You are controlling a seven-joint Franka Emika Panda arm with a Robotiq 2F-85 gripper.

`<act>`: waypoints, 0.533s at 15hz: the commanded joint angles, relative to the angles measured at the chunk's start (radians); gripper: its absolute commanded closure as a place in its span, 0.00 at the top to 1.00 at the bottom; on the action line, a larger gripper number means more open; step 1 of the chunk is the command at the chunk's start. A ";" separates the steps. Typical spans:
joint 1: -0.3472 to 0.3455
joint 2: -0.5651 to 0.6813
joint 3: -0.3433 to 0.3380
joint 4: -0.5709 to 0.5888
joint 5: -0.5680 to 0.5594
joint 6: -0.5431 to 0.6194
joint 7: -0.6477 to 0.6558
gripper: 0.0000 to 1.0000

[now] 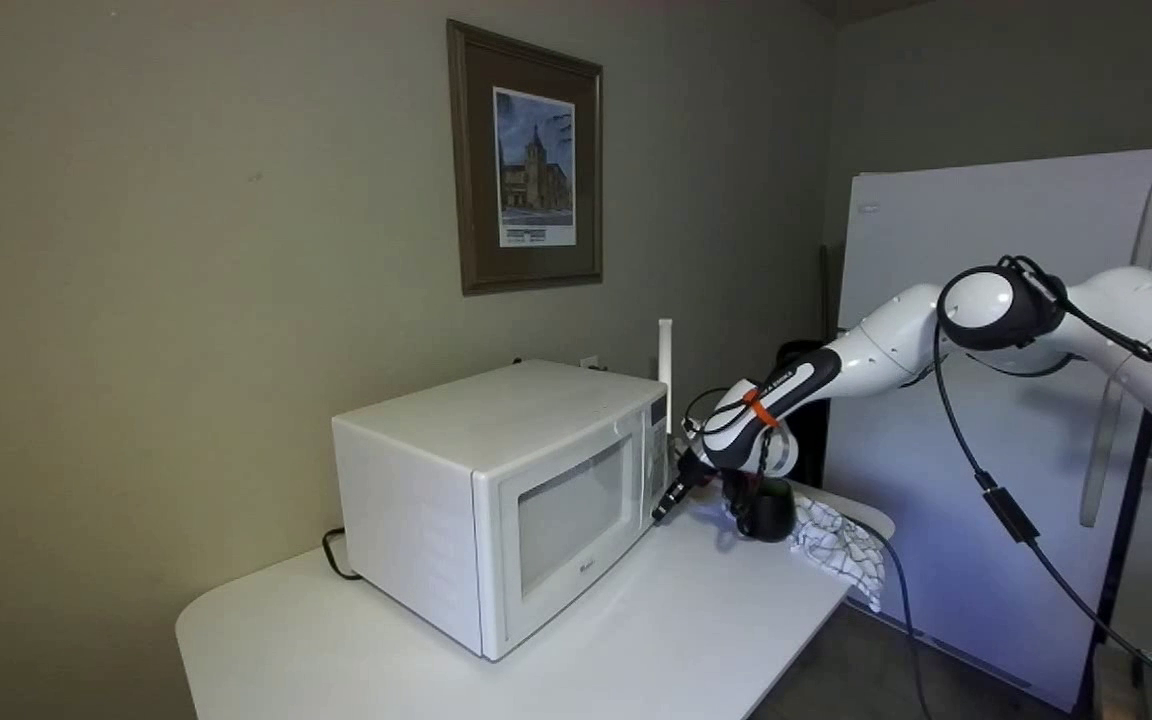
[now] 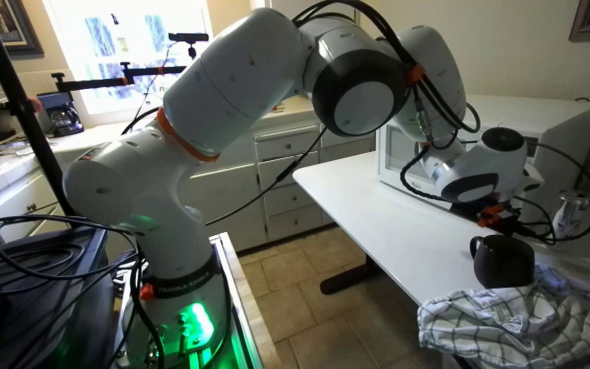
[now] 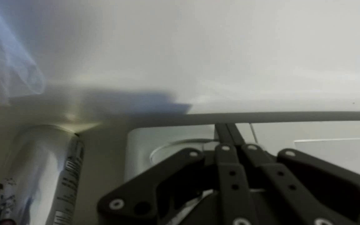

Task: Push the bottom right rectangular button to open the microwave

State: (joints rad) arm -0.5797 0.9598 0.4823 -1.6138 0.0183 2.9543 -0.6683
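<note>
Hiding pt of m'wave btn: closed pincer; contact unclear.

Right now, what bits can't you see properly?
In an exterior view: the lettering on the microwave, too small to read.
In an exterior view: its window, partly behind the arm.
Wrist view: the rounded shape on the microwave, partly behind the gripper.
Wrist view: the can, cut off by the bottom edge.

White drawers stand above a tan tiled floor, near a bright window.
</note>
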 commanded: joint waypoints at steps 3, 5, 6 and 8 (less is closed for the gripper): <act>0.041 -0.051 -0.028 -0.035 -0.006 0.008 0.014 0.00; 0.059 -0.045 -0.052 -0.024 -0.006 0.024 0.021 0.00; 0.066 -0.050 -0.061 -0.025 -0.005 0.023 0.026 0.00; 0.115 -0.079 -0.127 -0.034 -0.006 0.031 0.073 0.00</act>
State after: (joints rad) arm -0.5357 0.9194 0.4358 -1.6361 0.0183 2.9574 -0.6632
